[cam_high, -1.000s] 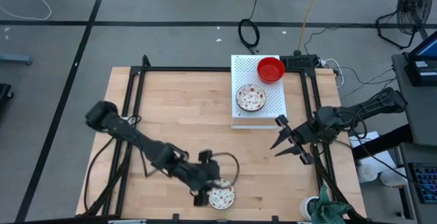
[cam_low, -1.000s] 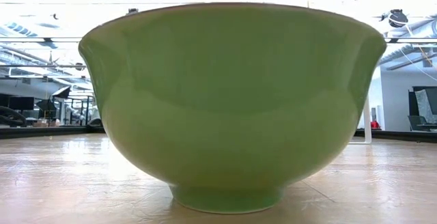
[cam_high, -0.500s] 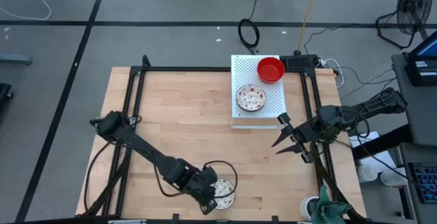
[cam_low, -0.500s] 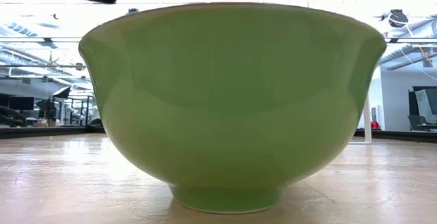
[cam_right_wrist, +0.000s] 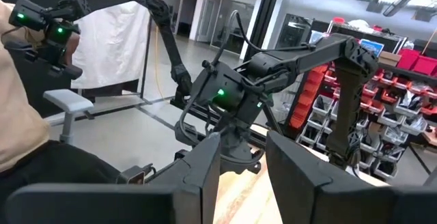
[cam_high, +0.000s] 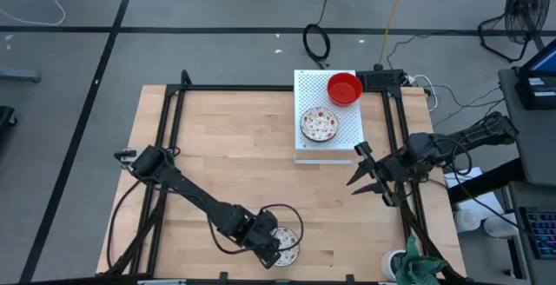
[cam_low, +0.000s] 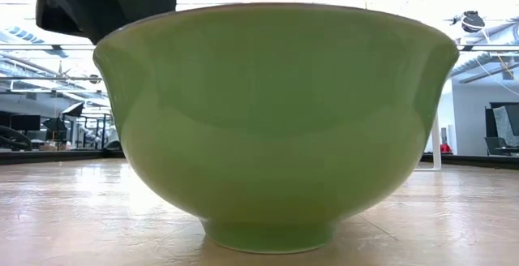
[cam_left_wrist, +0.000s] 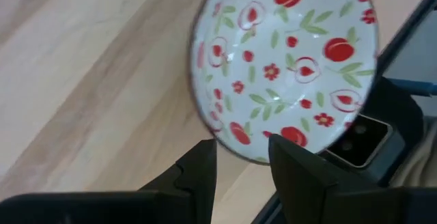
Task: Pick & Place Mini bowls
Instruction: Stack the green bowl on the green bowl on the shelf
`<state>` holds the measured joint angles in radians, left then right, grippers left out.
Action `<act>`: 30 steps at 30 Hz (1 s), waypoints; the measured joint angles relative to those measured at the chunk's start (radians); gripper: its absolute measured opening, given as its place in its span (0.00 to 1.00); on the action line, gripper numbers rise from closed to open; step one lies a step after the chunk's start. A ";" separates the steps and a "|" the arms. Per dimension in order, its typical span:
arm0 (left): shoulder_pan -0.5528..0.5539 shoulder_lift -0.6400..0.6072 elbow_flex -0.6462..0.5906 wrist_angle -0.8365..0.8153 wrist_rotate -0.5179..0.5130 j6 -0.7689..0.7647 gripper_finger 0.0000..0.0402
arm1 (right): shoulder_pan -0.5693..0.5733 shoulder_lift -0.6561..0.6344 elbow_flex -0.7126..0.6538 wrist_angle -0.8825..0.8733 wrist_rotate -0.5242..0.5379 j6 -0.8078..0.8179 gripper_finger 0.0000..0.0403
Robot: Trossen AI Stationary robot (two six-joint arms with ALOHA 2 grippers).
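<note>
So the left pincer (cam_left_wrist: 239,157) sits at the floral mini bowl's (cam_left_wrist: 287,63) rim on the tabletop (cam_left_wrist: 82,80), fingers narrowly apart, while the right pincer (cam_high: 369,179) is only partly open.

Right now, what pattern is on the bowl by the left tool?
White bowl with red fruit, flowers, green leaves; left wrist view.

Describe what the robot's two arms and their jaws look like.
Both arms are dark, slim and jointed, with black cables looping alongside them. The left gripper and the right gripper each end in two dark jaws that taper to points. No markings are visible on them from above.
</note>
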<state>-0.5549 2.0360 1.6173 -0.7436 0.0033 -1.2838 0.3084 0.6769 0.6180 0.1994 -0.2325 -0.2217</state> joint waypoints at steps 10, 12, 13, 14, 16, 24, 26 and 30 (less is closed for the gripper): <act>-0.002 -0.004 0.000 -0.082 -0.008 -0.066 0.34 | 0.000 0.000 0.000 -0.009 0.000 0.002 0.26; -0.003 -0.004 0.000 -0.071 -0.012 -0.066 0.34 | 0.000 0.000 0.000 -0.010 0.000 0.010 0.26; -0.003 -0.004 0.000 -0.066 -0.013 -0.067 0.34 | 0.000 0.000 0.000 -0.010 0.000 0.019 0.26; -0.003 -0.004 0.000 -0.063 -0.013 -0.071 0.34 | 0.000 0.000 0.000 -0.010 0.000 0.027 0.26; -0.004 -0.004 0.000 -0.066 -0.013 -0.081 0.34 | 0.000 0.000 0.000 -0.010 0.000 0.035 0.26; 0.000 0.015 -0.001 -0.063 -0.012 -0.114 0.34 | 0.000 0.000 0.000 -0.011 -0.001 0.064 0.26; 0.002 0.020 -0.001 -0.063 -0.011 -0.111 0.34 | 0.000 0.000 0.000 -0.011 -0.001 0.077 0.26; 0.005 0.031 -0.001 -0.056 -0.008 -0.107 0.34 | 0.000 0.000 0.000 -0.015 -0.001 0.079 0.26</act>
<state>-0.5496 2.0669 1.6165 -0.7995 -0.0044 -1.3911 0.3084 0.6773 0.6182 0.1848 -0.2333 -0.1429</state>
